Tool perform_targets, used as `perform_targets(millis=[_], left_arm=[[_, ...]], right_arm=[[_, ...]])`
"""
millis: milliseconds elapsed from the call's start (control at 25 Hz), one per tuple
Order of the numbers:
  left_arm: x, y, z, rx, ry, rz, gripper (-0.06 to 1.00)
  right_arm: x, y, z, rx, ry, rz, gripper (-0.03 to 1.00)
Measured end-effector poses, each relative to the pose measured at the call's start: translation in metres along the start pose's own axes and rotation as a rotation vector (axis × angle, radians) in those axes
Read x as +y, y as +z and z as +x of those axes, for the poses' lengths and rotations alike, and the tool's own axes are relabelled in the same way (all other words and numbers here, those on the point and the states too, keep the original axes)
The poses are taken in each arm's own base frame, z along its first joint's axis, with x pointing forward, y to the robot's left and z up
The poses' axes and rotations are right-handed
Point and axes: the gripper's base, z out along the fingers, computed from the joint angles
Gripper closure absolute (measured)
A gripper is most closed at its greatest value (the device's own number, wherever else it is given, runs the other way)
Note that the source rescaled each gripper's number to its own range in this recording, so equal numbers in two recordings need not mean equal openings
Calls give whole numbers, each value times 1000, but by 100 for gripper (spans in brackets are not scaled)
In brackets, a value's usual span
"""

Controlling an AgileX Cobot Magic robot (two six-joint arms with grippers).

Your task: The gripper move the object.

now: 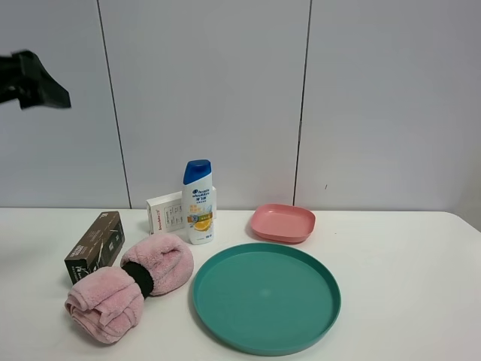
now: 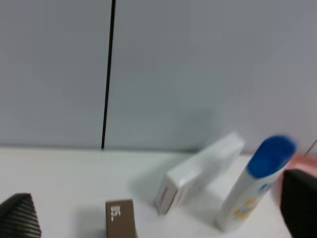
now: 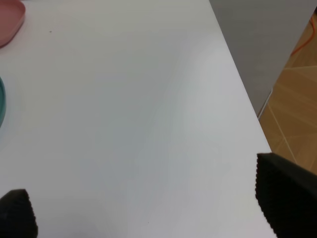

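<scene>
The object, a long dark brown box with white lettering, lies on the white table at the left, beside a pink towel roll. In the left wrist view its end shows low in the picture. My left gripper hangs high above the table's left side, well clear of the box. In its wrist view the fingers are wide apart and empty. My right gripper is open and empty over bare table near the right edge. It is out of the exterior view.
A white box with red print and a blue-capped shampoo bottle stand behind the brown box. The pink towel roll, a round teal tray and a pink plate lie on the table. The table's right edge drops to the floor.
</scene>
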Motion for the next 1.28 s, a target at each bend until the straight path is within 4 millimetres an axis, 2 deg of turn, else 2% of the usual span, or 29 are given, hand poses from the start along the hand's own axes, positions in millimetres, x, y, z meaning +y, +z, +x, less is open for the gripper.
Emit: perform_targets(millis=[80,200,400,520,760,880,1080,1280], left_arm=[[-2,-21,-10,-34,4,4,-5],[-3,-43,-14,-16,36,-10,-5],[-1,-74,-18,173,133,-72,-5],[-2,-93,-30,316,232,-99,-5],[-10,-130,-70,429,441,-96,-5],[-4,-145,-77,501,541,-156,-5],[8,-170,-82,452,570,-302,-5],[9,-204,-83,320,434,-345,-5]], right_arm=[[0,0,0,0,0,0,-3],[0,0,0,0,0,0,-3],[0,0,0,0,0,0,-3],[0,0,0,0,0,0,-3],[0,0,0,0,0,0,-3],[0,0,0,0,0,0,-3],[0,0,0,0,0,0,-3],[0,0,0,0,0,0,-3]])
